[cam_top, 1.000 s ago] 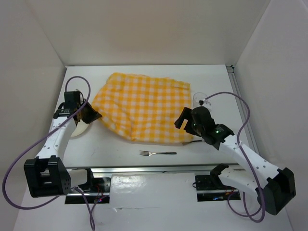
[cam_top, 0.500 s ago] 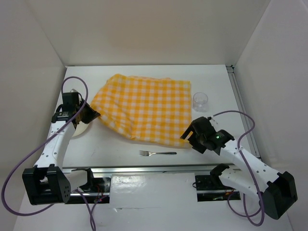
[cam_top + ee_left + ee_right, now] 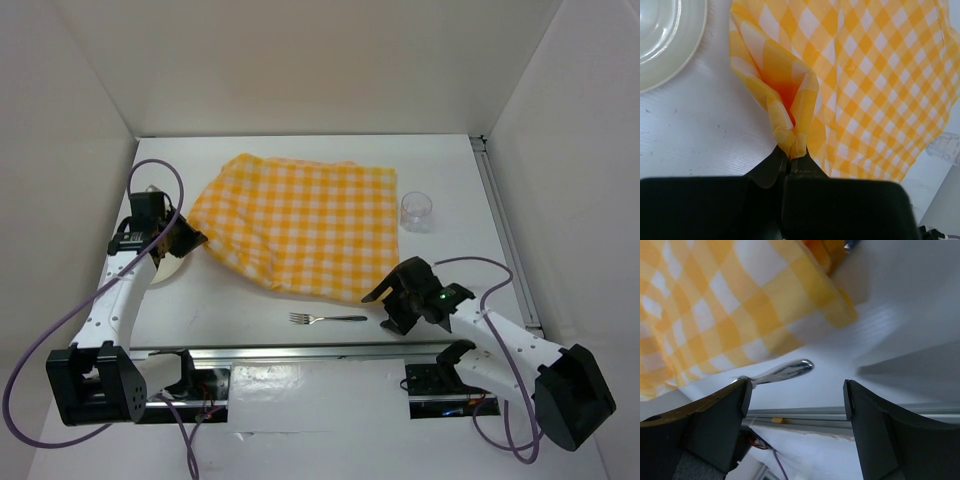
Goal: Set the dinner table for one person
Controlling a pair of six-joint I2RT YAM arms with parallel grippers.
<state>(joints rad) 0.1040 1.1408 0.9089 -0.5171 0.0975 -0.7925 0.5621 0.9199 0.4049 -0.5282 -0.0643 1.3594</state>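
Closest to the arm bases, a silver rail (image 3: 300,352) runs along the near edge of the white table (image 3: 450,160), which lies beneath both arms and carries everything else. Just beyond the rail, the right tool (image 3: 384,308) hangs low over the table with its jaws wide apart and nothing between them. A metal fork (image 3: 328,318) lies flat to this tool's left, close by. Its long axis runs parallel to the rail, with the handle end towards the tool and the tines pointing away. In the right wrist view, the handle tip (image 3: 785,371) shows just ahead of the open right tool (image 3: 797,390), nearer its right finger. The right arm is much the nearer to the fork, so it looks best placed to reach it. Beyond the fork, a yellow-and-white checked cloth (image 3: 300,220) is spread loosely over the middle of the table. The left tool (image 3: 790,155) is pinched tight on a bunched corner of that cloth, with a white plate (image 3: 665,35) just beside it. Farthest off, beyond the right tool, a clear glass (image 3: 416,211) stands upright by the cloth's edge.
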